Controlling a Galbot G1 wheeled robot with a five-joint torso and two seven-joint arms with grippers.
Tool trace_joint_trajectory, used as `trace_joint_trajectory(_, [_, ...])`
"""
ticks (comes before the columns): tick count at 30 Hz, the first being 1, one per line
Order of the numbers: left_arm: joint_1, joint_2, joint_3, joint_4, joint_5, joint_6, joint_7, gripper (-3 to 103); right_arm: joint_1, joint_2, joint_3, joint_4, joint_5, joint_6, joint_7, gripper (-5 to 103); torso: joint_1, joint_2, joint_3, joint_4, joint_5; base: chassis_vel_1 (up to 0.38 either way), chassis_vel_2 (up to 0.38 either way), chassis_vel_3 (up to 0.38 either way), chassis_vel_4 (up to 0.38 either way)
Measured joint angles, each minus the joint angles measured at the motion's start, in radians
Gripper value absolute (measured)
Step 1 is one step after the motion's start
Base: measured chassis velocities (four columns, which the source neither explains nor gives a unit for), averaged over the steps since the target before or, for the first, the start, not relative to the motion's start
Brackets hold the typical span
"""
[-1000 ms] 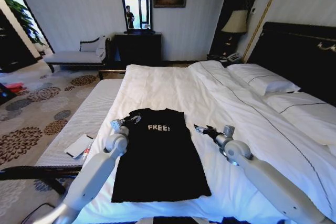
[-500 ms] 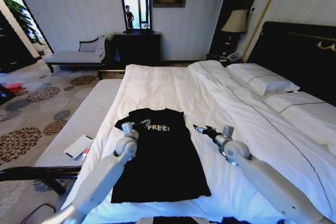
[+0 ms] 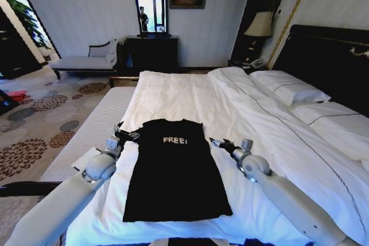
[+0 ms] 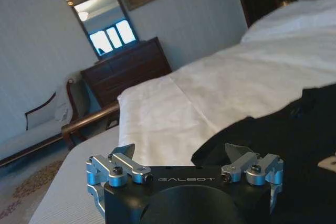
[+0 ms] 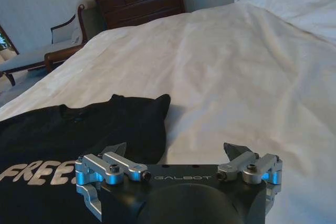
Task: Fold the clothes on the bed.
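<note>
The clothes are one black T-shirt (image 3: 173, 171) with white "FREE!" lettering, lying flat on the white duvet of the bed (image 3: 173, 93), right sleeve tucked in, left sleeve sticking out. My left gripper (image 3: 124, 133) hovers open just beside the shirt's left shoulder. In the left wrist view that gripper (image 4: 181, 153) holds nothing, with the T-shirt (image 4: 294, 129) off to one side. My right gripper (image 3: 216, 142) is open over the duvet beside the right shoulder. In the right wrist view it (image 5: 176, 150) is empty, just behind the T-shirt (image 5: 79, 135) sleeve.
A pale padded bench (image 3: 98, 122) runs along the bed's left side, with a white flat object (image 3: 86, 159) on it. Pillows (image 3: 288, 90) and the dark headboard (image 3: 328, 56) lie to the right. A dresser with mirror (image 3: 151, 50) and a chaise (image 3: 86, 61) stand at the far wall.
My left gripper has drawn back to the left, from over the shirt's chest to beside its left shoulder. The right arm has barely moved.
</note>
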Motion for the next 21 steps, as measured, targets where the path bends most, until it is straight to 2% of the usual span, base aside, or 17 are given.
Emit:
trace_joint_trajectory(5, [-0.08, -0.003, 0.055, 0.088, 0.023, 0.021, 0.019, 98, -0.016, -0.012, 0.027, 0.005, 0.002, 0.0, 0.001, 100, 0.0, 0.0, 0.0, 0.0003, 0.0002, 0.0, 0.0, 0.0, 0.0])
trace_joint_trajectory(12, [-0.158, -0.026, 0.131, 0.166, 0.0, 0.035, 0.015, 98, -0.025, -0.009, 0.04, 0.0, 0.002, 0.0, 0.0, 100, 0.0, 0.0, 0.0, 0.0005, 0.0007, 0.0, 0.0, 0.0, 0.0])
trace_joint_trajectory(16, [-0.206, -0.065, 0.179, 0.212, -0.022, 0.045, -0.003, 93, -0.022, -0.006, 0.04, -0.001, 0.004, 0.0, 0.0, 100, 0.0, 0.0, 0.0, 0.0004, 0.0004, 0.0, 0.0, 0.0, 0.0])
trace_joint_trajectory(18, [-0.224, -0.082, 0.2, 0.234, -0.025, 0.046, -0.006, 82, -0.021, -0.007, 0.04, -0.001, 0.006, 0.0, 0.001, 100, 0.0, 0.0, 0.0, 0.0002, 0.0004, 0.0, 0.0, 0.0, 0.0])
trace_joint_trajectory(20, [-0.235, -0.091, 0.212, 0.247, -0.026, 0.046, -0.007, 82, -0.021, -0.008, 0.04, -0.001, 0.008, 0.0, 0.001, 100, 0.0, 0.0, 0.0, 0.0003, 0.0004, 0.0, 0.0, 0.0, 0.0])
trace_joint_trajectory(21, [-0.247, -0.103, 0.225, 0.262, -0.026, 0.045, -0.008, 72, -0.021, -0.01, 0.043, -0.002, 0.01, 0.001, 0.001, 100, 0.0, 0.0, 0.0, 0.0003, 0.0006, 0.0, 0.0, 0.0, 0.0])
